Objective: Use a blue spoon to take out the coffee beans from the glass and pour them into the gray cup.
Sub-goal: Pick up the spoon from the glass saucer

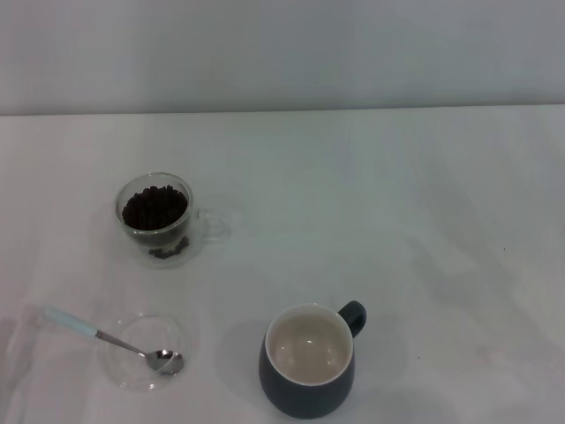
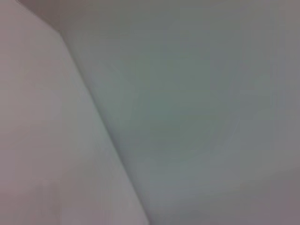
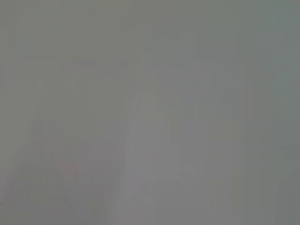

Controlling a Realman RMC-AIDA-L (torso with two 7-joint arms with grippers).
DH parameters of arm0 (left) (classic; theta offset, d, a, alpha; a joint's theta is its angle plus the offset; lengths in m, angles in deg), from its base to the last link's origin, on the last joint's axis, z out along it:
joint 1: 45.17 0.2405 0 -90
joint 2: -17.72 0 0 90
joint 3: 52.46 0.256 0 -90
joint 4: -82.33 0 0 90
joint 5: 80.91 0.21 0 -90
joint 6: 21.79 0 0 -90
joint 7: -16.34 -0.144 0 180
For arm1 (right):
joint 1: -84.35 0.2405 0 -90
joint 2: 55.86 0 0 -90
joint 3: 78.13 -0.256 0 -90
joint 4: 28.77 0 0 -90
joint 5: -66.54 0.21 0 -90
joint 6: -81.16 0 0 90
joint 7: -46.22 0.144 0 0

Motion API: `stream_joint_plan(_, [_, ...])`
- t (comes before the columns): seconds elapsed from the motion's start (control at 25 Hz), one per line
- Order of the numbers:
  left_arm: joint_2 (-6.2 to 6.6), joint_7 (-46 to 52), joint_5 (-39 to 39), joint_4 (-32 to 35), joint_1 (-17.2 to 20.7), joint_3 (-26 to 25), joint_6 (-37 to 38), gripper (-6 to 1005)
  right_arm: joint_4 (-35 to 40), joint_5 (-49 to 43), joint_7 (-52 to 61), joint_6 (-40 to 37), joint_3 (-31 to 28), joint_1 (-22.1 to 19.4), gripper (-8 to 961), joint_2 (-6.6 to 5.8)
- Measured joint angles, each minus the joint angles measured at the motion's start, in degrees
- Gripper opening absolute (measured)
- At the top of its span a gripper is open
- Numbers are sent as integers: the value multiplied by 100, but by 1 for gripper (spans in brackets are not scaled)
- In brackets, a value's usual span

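In the head view the glass [image 1: 155,221] stands at the left of the white table, its clear handle pointing right, filled with dark coffee beans [image 1: 154,208]. The blue spoon [image 1: 106,337] lies at the front left, its metal bowl resting in a shallow clear dish [image 1: 132,375] and its pale blue handle sticking out over the rim to the left. The gray cup [image 1: 309,389] stands at the front centre, cream inside, nothing in it, handle to the back right. Neither gripper shows in any view. Both wrist views show only blank pale surface.
The white table [image 1: 397,221] runs back to a pale wall [image 1: 282,53]. Nothing else stands on it besides the dish, the glass and the cup.
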Motion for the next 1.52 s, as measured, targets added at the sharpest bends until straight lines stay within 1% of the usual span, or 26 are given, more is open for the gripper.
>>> stream_joint_plan(0.2, [14,38,55,71,-165,26,-236,641,1,-1,-3,-4,-10,13,591,18])
stream_joint_plan(0.44, [15,13,221,76,-273,33,-377,640,1,-1,-4,-4,-18,46,590,34])
stream_joint_plan(0.68, [-3,-4,337,78,-292,41,-617,639,58,-1,-4,16,-17,61,591,33])
stream_joint_plan(1.08, [-23,-108,585,74,-321,46,-798,638,62,-1,-4,37,-24,95,592,7])
stream_joint_plan(1.52, [-39,-258,970,27,-509,45,-929,636,61,-1,-4,38,-26,96,591,-13])
